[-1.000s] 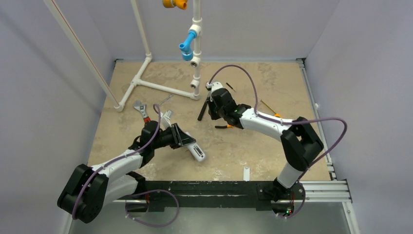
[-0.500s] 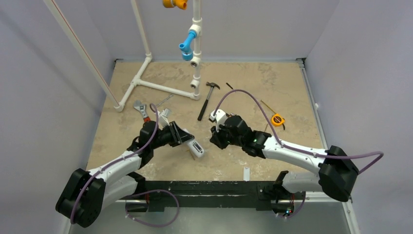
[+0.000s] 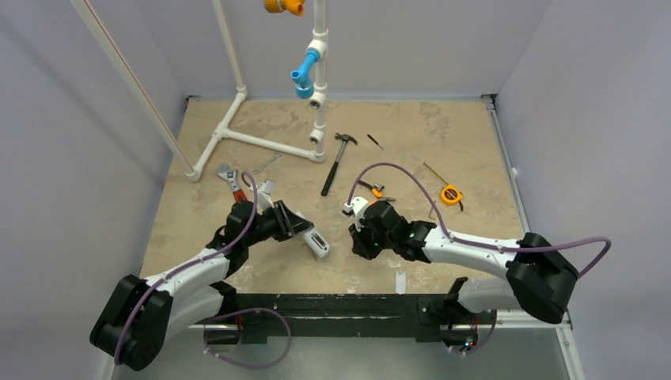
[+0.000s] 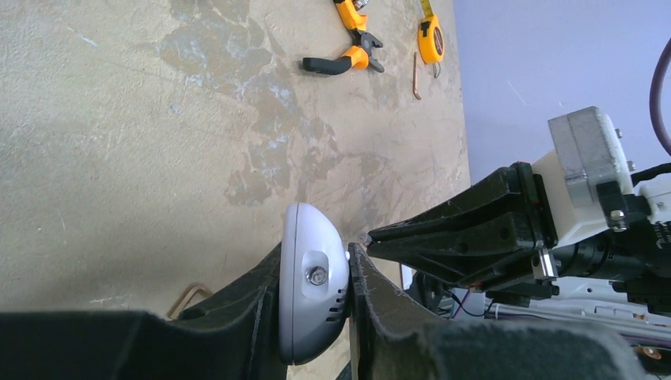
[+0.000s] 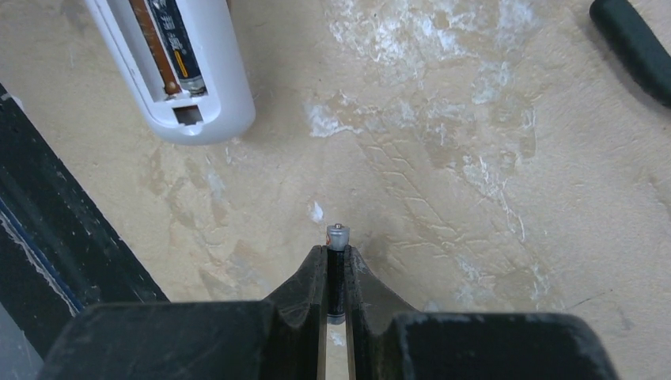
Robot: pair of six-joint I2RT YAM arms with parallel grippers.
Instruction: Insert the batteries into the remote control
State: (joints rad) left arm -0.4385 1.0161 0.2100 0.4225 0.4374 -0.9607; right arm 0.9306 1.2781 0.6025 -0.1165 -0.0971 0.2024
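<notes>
The white remote control [image 3: 317, 242] is tilted with its open back up, and my left gripper [image 3: 297, 227] is shut on it. In the left wrist view its rounded end [image 4: 315, 294] sits clamped between the pads of my left gripper [image 4: 315, 260]. The right wrist view shows its open compartment [image 5: 183, 67] with one battery [image 5: 180, 46] lying inside. My right gripper [image 5: 336, 260] is shut on a second dark battery [image 5: 338, 237], whose silver tip pokes past the fingertips. This gripper [image 3: 362, 242] hovers low over the table just right of the remote.
A hammer [image 3: 336, 162], orange pliers [image 3: 370, 188], a tape measure [image 3: 451, 195] and a wrench [image 3: 231, 180] lie further back. A white pipe frame [image 3: 253, 138] stands at the back left. A small white cover strip [image 3: 400, 281] lies by the black front rail.
My right arm has swung from the back near the hammer to the front, stopping just right of the remote with the battery in its jaws. The left arm barely moved.
</notes>
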